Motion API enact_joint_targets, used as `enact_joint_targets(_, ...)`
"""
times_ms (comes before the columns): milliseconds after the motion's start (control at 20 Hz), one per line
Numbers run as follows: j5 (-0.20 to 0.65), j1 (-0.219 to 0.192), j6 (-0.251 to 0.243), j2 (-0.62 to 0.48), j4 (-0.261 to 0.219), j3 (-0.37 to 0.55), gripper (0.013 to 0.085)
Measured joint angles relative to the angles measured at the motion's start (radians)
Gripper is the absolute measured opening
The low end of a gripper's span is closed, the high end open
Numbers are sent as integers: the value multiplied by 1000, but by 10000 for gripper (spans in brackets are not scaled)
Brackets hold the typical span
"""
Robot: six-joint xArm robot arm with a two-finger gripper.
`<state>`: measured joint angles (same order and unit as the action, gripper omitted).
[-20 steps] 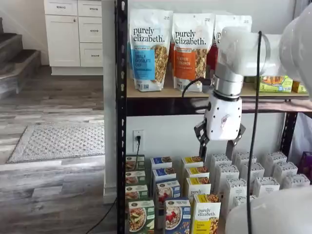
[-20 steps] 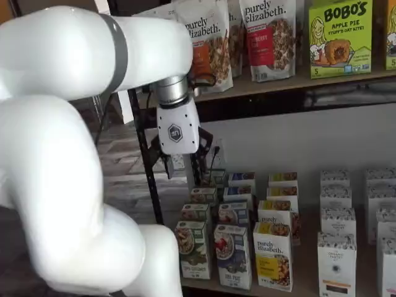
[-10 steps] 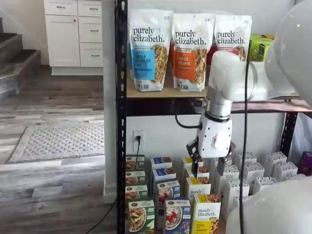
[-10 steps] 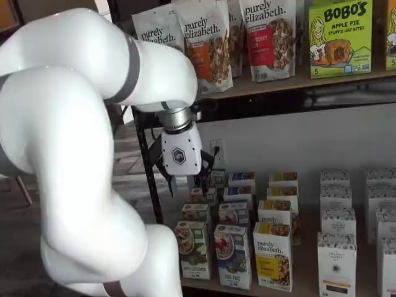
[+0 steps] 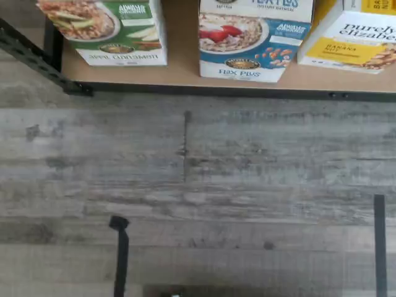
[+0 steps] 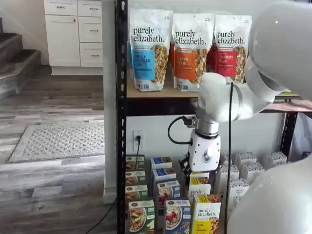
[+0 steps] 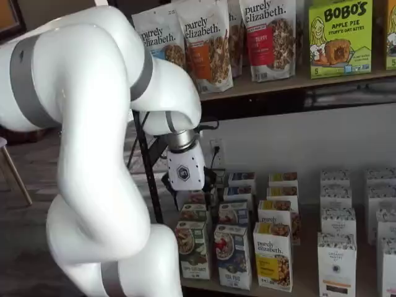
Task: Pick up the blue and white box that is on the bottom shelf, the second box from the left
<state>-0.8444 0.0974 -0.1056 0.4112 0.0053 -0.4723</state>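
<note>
Wrist view: looked down on the front edge of the bottom shelf [image 5: 179,74] and the grey plank floor [image 5: 198,185]. Showed the blue and white box [image 5: 253,38] at the shelf front, between the green carton [image 5: 108,31] and the yellow-and-white carton [image 5: 356,37]. Read "FLAX PLUS" on the blue box, part of "purely elizabeth" and "BANANA" on the yellow one. No fingers seen here.

Shelf view: found the end effector [image 6: 201,171] low, in front of the shelf and higher than the cartons, its fingers mostly hidden; cannot tell if open or closed. Target box [image 6: 177,216] stood in the front row of the lowest level, well below and behind it. Read "purely elizabeth" on the three pouches [image 6: 184,51] of the upper board.

Other shelf view: end effector [image 7: 185,193] in front of the shelf, fingers again not clear. Blue box [image 7: 233,255] untouched beside the green carton. Read "BOBO'S APPLE PIE" on a green box [image 7: 340,37].

Judged as the approach step, nothing grasped yet. Next move probably: lowering and aligning over the front blue box with fingers apart.
</note>
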Motion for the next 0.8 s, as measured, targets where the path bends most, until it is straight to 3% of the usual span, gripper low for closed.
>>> enact_joint_targets(450, 156, -11, 11, -112, -1, 3, 850)
enact_joint_targets(800, 266, -24, 65, -228, 45, -14, 850)
